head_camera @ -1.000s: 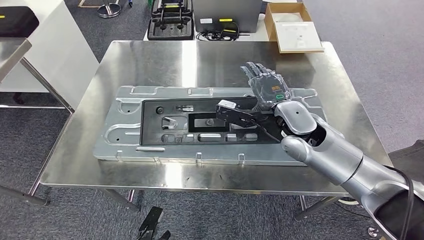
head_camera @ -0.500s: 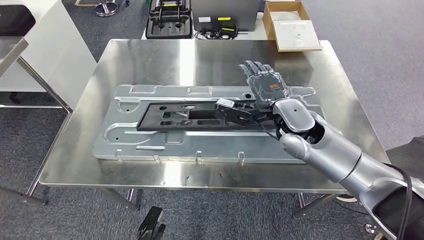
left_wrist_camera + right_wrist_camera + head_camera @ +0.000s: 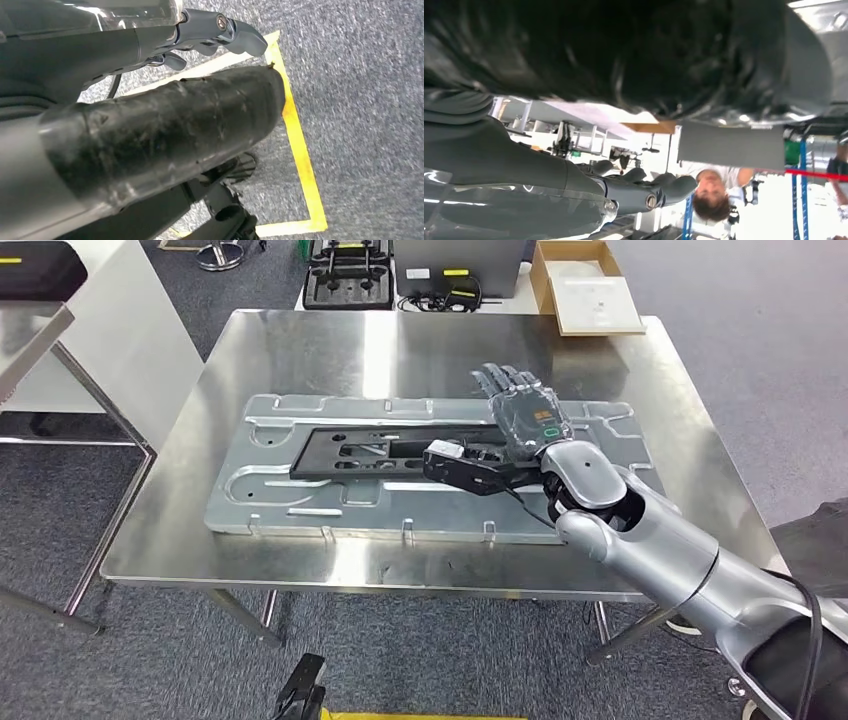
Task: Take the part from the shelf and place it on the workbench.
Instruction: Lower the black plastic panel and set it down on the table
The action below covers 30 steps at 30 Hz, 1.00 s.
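Lying flat on the workbench (image 3: 300,350), the part (image 3: 400,465) is clear of the right hand (image 3: 525,418) fingers (image 3: 500,378).

head view high, looking down on workbench (image 3: 300,350), left wrist view facing floor (image 3: 360,100), right wrist view close, upturned

Even overhead light, head view sharp; glare streaks on steel bench (image 3: 300,350). Right wrist view backlit, blown-out background, close dark blur. Left wrist foreground soft.

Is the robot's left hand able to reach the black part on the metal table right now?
Probably not. The left hand hangs low over carpet with yellow floor tape, while the black part lies on the silver tray beside the right hand.
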Motion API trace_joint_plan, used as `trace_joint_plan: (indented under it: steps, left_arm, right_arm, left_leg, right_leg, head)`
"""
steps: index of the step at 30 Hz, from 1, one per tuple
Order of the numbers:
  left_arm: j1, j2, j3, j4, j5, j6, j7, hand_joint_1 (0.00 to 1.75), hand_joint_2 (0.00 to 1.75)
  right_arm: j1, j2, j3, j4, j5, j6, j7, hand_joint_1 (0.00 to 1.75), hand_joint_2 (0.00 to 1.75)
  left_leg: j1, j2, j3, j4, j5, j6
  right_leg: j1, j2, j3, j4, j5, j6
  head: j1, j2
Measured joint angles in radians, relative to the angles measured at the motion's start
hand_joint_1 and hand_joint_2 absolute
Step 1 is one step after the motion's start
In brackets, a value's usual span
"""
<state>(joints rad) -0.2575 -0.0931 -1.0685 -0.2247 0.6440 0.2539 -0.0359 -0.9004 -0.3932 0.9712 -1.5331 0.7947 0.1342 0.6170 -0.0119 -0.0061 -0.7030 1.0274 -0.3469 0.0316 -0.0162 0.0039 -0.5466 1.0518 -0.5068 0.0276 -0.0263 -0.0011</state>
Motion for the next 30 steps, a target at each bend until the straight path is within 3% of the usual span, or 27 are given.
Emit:
trace_joint_plan:
  steps: [2, 3, 4, 6, 7, 8, 9, 10, 11, 13, 15, 17, 18, 19, 20, 22, 23, 24, 25, 27, 29, 30]
  left_arm:
    - [0.001, 0.001, 0.000, 0.000, 0.000, 0.000, 0.000, 0.00, 0.00]
    - [0.001, 0.001, 0.000, 0.000, 0.000, -0.001, 0.000, 0.00, 0.00]
    - [0.001, 0.001, 0.000, 0.000, 0.000, -0.001, 0.000, 0.00, 0.00]
    - [0.001, 0.001, 0.000, 0.000, 0.000, -0.001, 0.001, 0.00, 0.00]
    - [0.001, 0.002, 0.000, 0.000, 0.000, -0.001, 0.001, 0.00, 0.00]
    - [0.001, 0.002, 0.000, 0.000, 0.000, -0.002, 0.001, 0.00, 0.00]
    - [0.001, 0.002, 0.000, 0.000, 0.000, -0.003, 0.001, 0.00, 0.00]
    - [0.001, 0.002, 0.000, 0.000, 0.000, -0.004, 0.002, 0.00, 0.00]
    - [0.000, 0.002, 0.000, 0.000, 0.000, -0.004, 0.001, 0.00, 0.00]
    - [-0.004, 0.002, 0.000, 0.000, 0.001, -0.005, 0.001, 0.00, 0.00]
    - [-0.007, 0.002, 0.000, 0.000, 0.002, -0.005, 0.000, 0.00, 0.00]
    - [-0.006, 0.002, 0.000, 0.000, 0.004, -0.005, 0.000, 0.00, 0.00]
    - [-0.006, 0.001, 0.000, 0.000, 0.004, -0.005, -0.001, 0.00, 0.00]
    - [-0.006, 0.001, 0.000, 0.000, 0.005, -0.005, -0.001, 0.00, 0.00]
    - [-0.006, 0.001, 0.000, 0.000, 0.005, -0.005, -0.001, 0.00, 0.00]
    - [-0.005, 0.001, 0.000, 0.000, 0.005, -0.005, -0.002, 0.00, 0.00]
    - [-0.004, 0.001, 0.000, 0.000, 0.005, -0.005, -0.002, 0.00, 0.00]
    - [-0.003, 0.001, 0.000, 0.000, 0.005, -0.005, -0.002, 0.00, 0.00]
    - [-0.003, 0.001, 0.000, 0.000, 0.005, -0.005, -0.002, 0.00, 0.00]
    - [-0.002, 0.001, 0.000, 0.000, 0.005, -0.005, -0.002, 0.00, 0.00]
    - [-0.002, 0.001, 0.000, 0.000, 0.005, -0.004, -0.003, 0.00, 0.00]
    - [-0.002, 0.001, 0.000, 0.000, 0.005, -0.003, -0.003, 0.00, 0.00]
  right_arm:
    - [0.002, 0.003, 0.000, -0.001, -0.002, -0.008, 0.000, 0.00, 0.00]
    - [0.003, 0.005, 0.000, -0.001, -0.004, -0.011, -0.001, 0.00, 0.00]
    - [0.003, 0.008, 0.000, -0.001, -0.004, -0.013, -0.001, 0.00, 0.00]
    - [0.004, 0.011, 0.000, -0.001, -0.005, -0.016, -0.001, 0.00, 0.00]
    - [0.005, 0.012, 0.000, -0.001, -0.006, -0.018, -0.001, 0.00, 0.00]
    - [0.006, 0.013, 0.000, -0.001, -0.007, -0.020, -0.002, 0.00, 0.00]
    - [0.009, 0.014, 0.000, -0.001, -0.008, -0.022, -0.002, 0.00, 0.00]
    - [0.011, 0.014, 0.000, -0.001, -0.008, -0.024, -0.002, 0.00, 0.00]
    - [0.013, 0.015, 0.000, -0.002, -0.009, -0.027, -0.003, 0.00, 0.00]
    - [0.014, 0.015, 0.000, -0.007, -0.011, -0.036, -0.006, 0.00, 0.00]
    - [0.016, 0.016, 0.000, -0.013, -0.015, -0.049, -0.009, 0.00, 0.00]
    - [0.023, 0.018, 0.000, -0.019, -0.021, -0.069, -0.012, 0.00, 0.00]
    - [0.028, 0.019, 0.000, -0.022, -0.026, -0.080, -0.013, 0.00, 0.00]
    - [0.034, 0.019, 0.000, -0.024, -0.029, -0.092, -0.014, 0.00, 0.00]
    - [0.038, 0.019, 0.000, -0.027, -0.032, -0.102, -0.015, 0.00, 0.00]
    - [0.047, 0.018, 0.000, -0.031, -0.035, -0.111, -0.016, 0.00, 0.00]
    - [0.052, 0.018, 0.000, -0.033, -0.036, -0.115, -0.016, 0.00, 0.00]
    - [0.057, 0.018, 0.000, -0.035, -0.037, -0.118, -0.016, 0.00, 0.00]
    - [0.061, 0.018, 0.000, -0.037, -0.039, -0.123, -0.017, 0.00, 0.00]
    - [0.067, 0.018, -0.001, -0.044, -0.043, -0.136, -0.016, 0.00, 0.00]
    - [0.072, 0.017, -0.005, -0.056, -0.049, -0.155, -0.016, 0.00, 0.00]
    - [0.076, 0.017, -0.008, -0.062, -0.051, -0.165, -0.015, 0.00, 0.00]
  left_leg:
    - [0.000, -0.001, -0.006, 0.000, 0.005, -0.011]
    - [0.001, -0.001, -0.015, 0.012, -0.013, -0.018]
    - [0.003, -0.001, -0.028, 0.041, -0.050, -0.026]
    - [0.011, 0.000, -0.060, 0.155, -0.152, -0.041]
    - [0.015, 0.001, -0.072, 0.217, -0.187, -0.046]
    - [0.018, 0.001, -0.072, 0.261, -0.202, -0.049]
    - [0.020, 0.001, -0.058, 0.276, -0.195, -0.051]
    - [0.021, 0.001, -0.027, 0.255, -0.175, -0.050]
    - [0.022, 0.001, 0.022, 0.204, -0.155, -0.048]
    - [0.018, -0.001, 0.127, 0.070, -0.154, -0.038]
    - [0.010, -0.002, 0.170, -0.002, -0.167, -0.026]
    - [0.008, 0.000, 0.163, -0.018, -0.147, -0.011]
    - [0.009, 0.003, 0.160, -0.028, -0.133, -0.003]
    - [0.011, 0.005, 0.153, -0.036, -0.117, 0.007]
    - [0.013, 0.007, 0.144, -0.041, -0.102, 0.014]
    - [0.010, 0.009, 0.115, -0.042, -0.078, 0.022]
    - [0.009, 0.009, 0.099, -0.040, -0.066, 0.022]
    - [0.008, 0.010, 0.082, -0.038, -0.055, 0.022]
    - [0.007, 0.010, 0.065, -0.034, -0.045, 0.021]
    - [0.006, 0.010, 0.033, -0.022, -0.027, 0.015]
    - [0.004, 0.010, 0.012, -0.008, -0.013, 0.006]
    - [0.003, 0.010, 0.008, -0.006, -0.005, 0.000]
  right_leg:
    - [-0.004, -0.001, -0.012, -0.005, 0.016, -0.012]
    - [-0.007, -0.002, -0.021, -0.007, 0.026, -0.020]
    - [-0.011, -0.003, -0.031, -0.009, 0.037, -0.026]
    - [-0.012, -0.004, -0.058, -0.008, 0.059, -0.033]
    - [-0.012, -0.004, -0.072, -0.008, 0.070, -0.034]
    - [-0.012, -0.005, -0.087, -0.007, 0.081, -0.034]
    - [-0.012, -0.005, -0.102, -0.007, 0.091, -0.032]
    - [-0.013, -0.005, -0.115, -0.007, 0.101, -0.030]
    - [-0.013, -0.004, -0.127, -0.007, 0.112, -0.027]
    - [-0.012, -0.005, -0.143, -0.008, 0.130, -0.018]
    - [-0.013, -0.006, -0.145, -0.015, 0.149, -0.005]
    - [-0.016, -0.005, -0.144, -0.028, 0.164, 0.009]
    - [-0.015, -0.005, -0.148, -0.023, 0.152, 0.013]
    - [-0.014, -0.004, -0.156, -0.002, 0.120, 0.015]
    - [-0.014, -0.005, -0.169, 0.040, 0.071, 0.014]
    - [-0.011, -0.004, -0.194, 0.162, -0.027, 0.014]
    - [-0.010, -0.004, -0.197, 0.214, -0.045, 0.015]
    - [-0.010, -0.004, -0.189, 0.241, -0.040, 0.016]
    - [-0.010, -0.004, -0.165, 0.237, -0.017, 0.017]
    - [-0.010, -0.005, -0.076, 0.144, 0.019, 0.015]
    - [-0.006, -0.004, 0.008, 0.025, 0.000, 0.010]
    - [-0.003, -0.004, 0.026, -0.007, -0.013, 0.006]
  head:
    - [0.001, 0.000]
    - [0.000, 0.000]
    - [-0.002, 0.000]
    - [-0.006, 0.000]
    - [-0.006, 0.000]
    - [-0.006, 0.000]
    - [-0.006, 0.000]
    - [-0.006, 0.000]
    - [-0.006, 0.000]
    - [-0.005, 0.000]
    - [-0.004, 0.000]
    - [-0.005, 0.000]
    - [-0.004, 0.000]
    - [-0.002, 0.000]
    - [0.001, 0.000]
    - [0.004, 0.000]
    - [0.005, 0.000]
    - [0.005, 0.000]
    - [0.005, 0.000]
    - [0.006, 0.000]
    - [0.007, 0.000]
    - [0.008, 0.000]
